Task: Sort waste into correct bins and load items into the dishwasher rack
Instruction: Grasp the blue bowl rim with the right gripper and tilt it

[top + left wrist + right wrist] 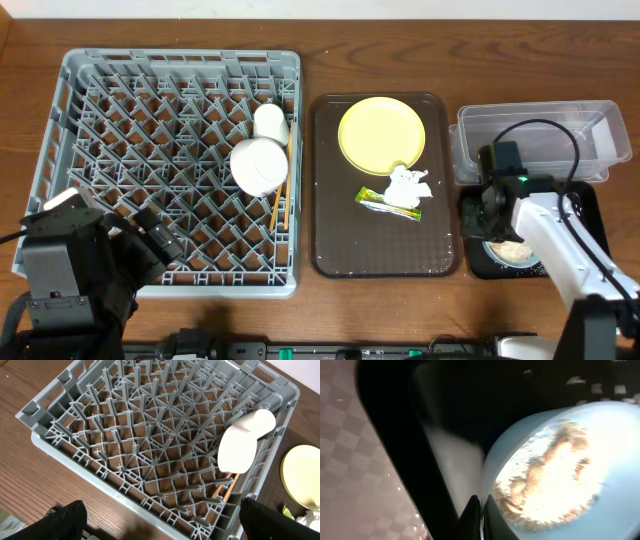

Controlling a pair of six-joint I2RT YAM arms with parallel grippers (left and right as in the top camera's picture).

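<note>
Your right gripper (476,516) pinched on the rim of the light blue bowl (600,435), food crumbs (545,480) inside, over the black tray (478,268), your left gripper (170,527) spread wide above the near edge of the dishwasher rack (75,455), white bowl (238,450) in it

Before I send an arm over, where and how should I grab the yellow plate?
Probably the rim on its right side, fingers coming down from above. The yellow plate lies flat on the brown tray, so only the lip offers a hold; the tissue crowds its near edge, and the tray's wall sits closer on the other sides.
</note>
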